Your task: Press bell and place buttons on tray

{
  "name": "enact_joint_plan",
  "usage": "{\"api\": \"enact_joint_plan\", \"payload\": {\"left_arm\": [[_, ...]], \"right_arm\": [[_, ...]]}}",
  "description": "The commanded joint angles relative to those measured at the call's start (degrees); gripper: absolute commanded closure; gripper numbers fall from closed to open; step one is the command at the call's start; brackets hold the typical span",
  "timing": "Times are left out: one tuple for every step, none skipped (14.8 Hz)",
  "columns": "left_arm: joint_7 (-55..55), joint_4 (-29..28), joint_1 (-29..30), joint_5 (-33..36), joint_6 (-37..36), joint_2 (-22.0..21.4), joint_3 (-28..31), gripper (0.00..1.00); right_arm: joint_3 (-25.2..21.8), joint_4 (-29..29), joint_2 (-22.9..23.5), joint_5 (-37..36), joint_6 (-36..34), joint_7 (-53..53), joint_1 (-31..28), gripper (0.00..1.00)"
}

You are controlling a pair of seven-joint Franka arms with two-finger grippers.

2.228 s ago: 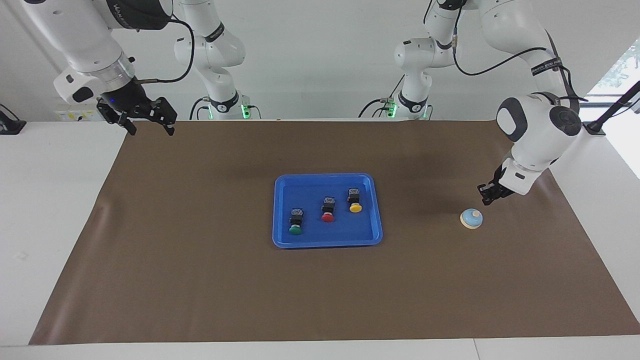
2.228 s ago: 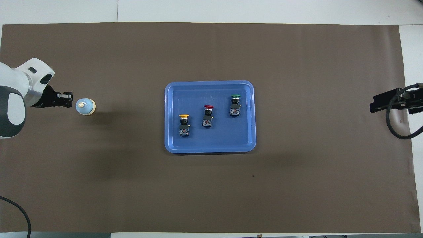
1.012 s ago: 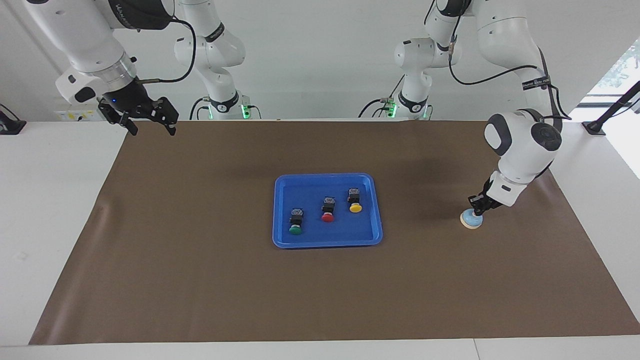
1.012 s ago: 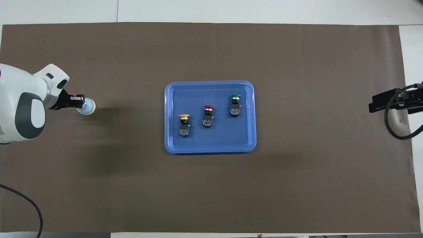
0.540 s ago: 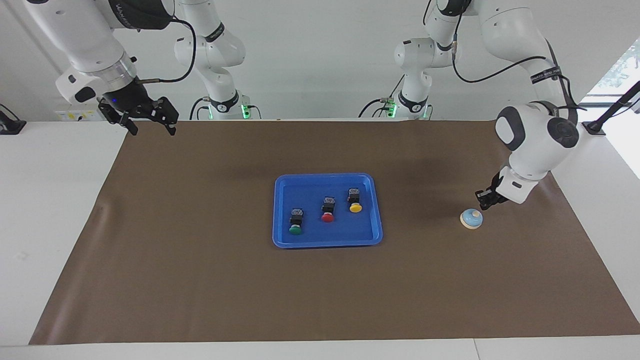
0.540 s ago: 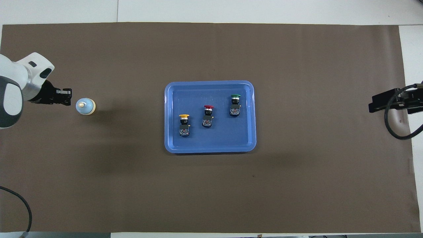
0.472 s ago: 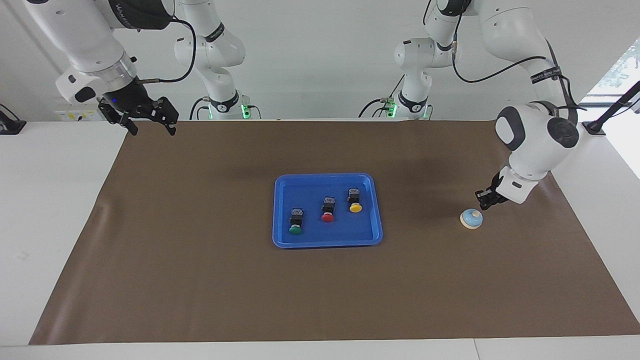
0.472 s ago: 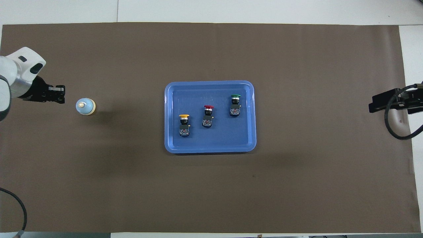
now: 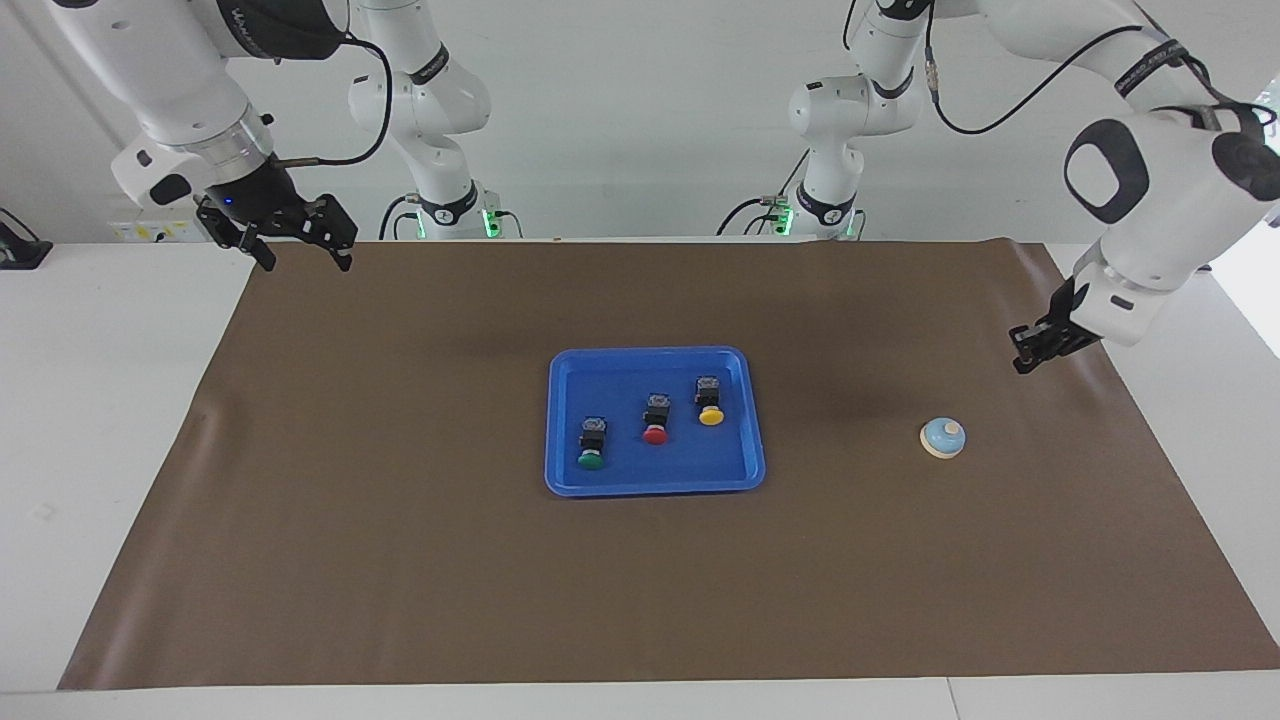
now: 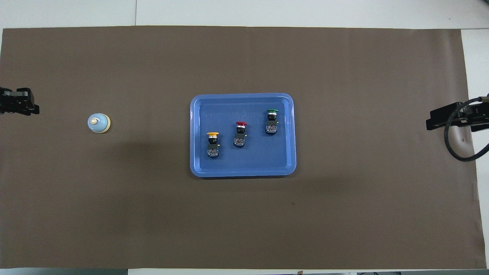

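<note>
The light-blue bell (image 9: 943, 437) (image 10: 99, 123) stands alone on the brown mat toward the left arm's end of the table. My left gripper (image 9: 1030, 352) (image 10: 23, 105) hangs in the air over the mat's edge, well apart from the bell, with nothing seen in it. The blue tray (image 9: 700, 465) (image 10: 244, 164) lies mid-table. On it lie three buttons: yellow (image 9: 711, 415) (image 10: 212, 134), red (image 9: 655, 434) (image 10: 241, 123) and green (image 9: 590, 460) (image 10: 272, 111). My right gripper (image 9: 304, 263) (image 10: 431, 124) waits open and empty, raised over the mat's edge at the right arm's end.
A brown mat (image 9: 400, 560) covers most of the white table (image 9: 100, 400). A black cable (image 10: 454, 149) loops over the right gripper at the mat's edge.
A second ago the left gripper was in the air close beside the bell. It has since risen and drawn back toward the left arm's end of the table. The bell, tray, buttons and right arm have not moved.
</note>
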Motion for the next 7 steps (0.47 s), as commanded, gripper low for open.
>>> {"api": "enact_joint_plan", "payload": {"left_arm": [[-0.2,-0.8,-0.2,-0.4,-4.7,-3.0,-0.2,0.0],[-0.2,-0.8,-0.4,-0.4,-4.8,-3.0,-0.2,0.0],[-0.2,-0.8,-0.5,-0.4,-4.9,-3.0,-0.4,0.0],[-0.2,-0.9,-0.6,-0.4,-5.1,-3.1,-0.6,0.0],[-0.2,-1.4,-0.8,-0.4,-5.7,-3.5,-0.6,0.0],[-0.2,-1.4,-0.8,-0.3,-6.2,-3.5,-0.6,0.0],[-0.2,-1.4,-0.8,-0.3,-6.4,-3.6,-0.6,0.0]], "right_arm": [[0.3,-0.1,0.0,0.5,0.6,0.3,-0.1,0.0],[0.2,-0.1,0.0,0.5,0.6,0.3,-0.1,0.0],[0.3,-0.1,0.0,0.5,0.6,0.3,-0.1,0.0],[0.3,-0.1,-0.1,0.5,0.6,0.3,-0.1,0.0],[0.3,-0.1,-0.1,0.5,0.6,0.3,-0.1,0.0],[0.3,-0.1,0.0,0.5,0.6,0.3,-0.1,0.0],[0.3,-0.1,-0.1,0.5,0.6,0.3,-0.1,0.0]]}}
